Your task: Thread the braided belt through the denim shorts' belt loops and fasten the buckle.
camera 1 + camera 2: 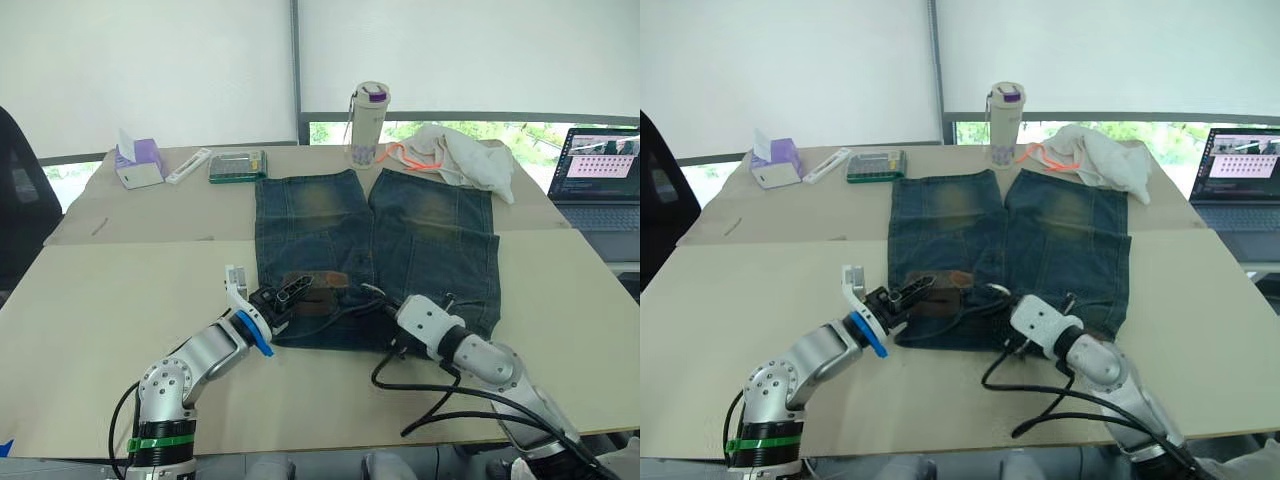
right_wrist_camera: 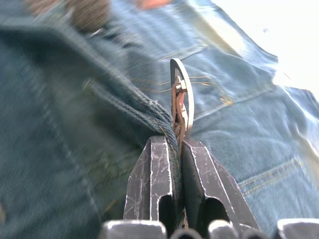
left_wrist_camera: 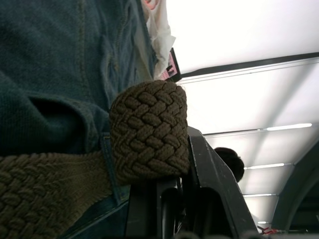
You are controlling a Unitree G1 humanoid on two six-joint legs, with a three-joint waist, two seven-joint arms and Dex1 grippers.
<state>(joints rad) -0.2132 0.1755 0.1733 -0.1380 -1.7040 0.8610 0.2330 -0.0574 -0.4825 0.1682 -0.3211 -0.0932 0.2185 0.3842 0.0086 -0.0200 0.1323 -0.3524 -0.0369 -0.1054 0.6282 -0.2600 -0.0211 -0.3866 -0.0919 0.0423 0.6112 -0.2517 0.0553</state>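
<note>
Nearest the robot, thin black round cables (image 1: 420, 395) loop over the bare front strip of the pale beige tabletop (image 1: 100, 330), trailing from the right arm. The right tool (image 2: 175, 149) sits at the waistband edge of the dark blue denim shorts (image 1: 430, 250); its two black fingers are pressed almost together on the end of the dark brown braided belt (image 1: 318, 302) just behind the small silver metal buckle (image 2: 180, 97), which stands up edgewise out of the tips. The prong is hard to make out.

The left tool (image 1: 282, 296) rests on the waistband towards the robot's left, its fingers closed on a folded bend of the braided strap, which bulges over the tips in the left wrist view. A narrow blue denim belt loop (image 3: 112, 167) crosses the strap there, though how many loops the belt passes under cannot be told; most of the strap between the two tools is hidden by the tools and folds of denim.

The shorts lie flat with the legs pointing away, faded tan patches on each. To either side of them the tabletop is open.

At the far edge stand a white bottle with a purple cap (image 1: 367, 123), a white cloth with orange cord (image 1: 455, 152), a green flat case (image 1: 237, 165), a white strip-shaped object (image 1: 188, 165) and a purple tissue box (image 1: 138, 162). A laptop (image 1: 600, 180) is cut off at the right.
</note>
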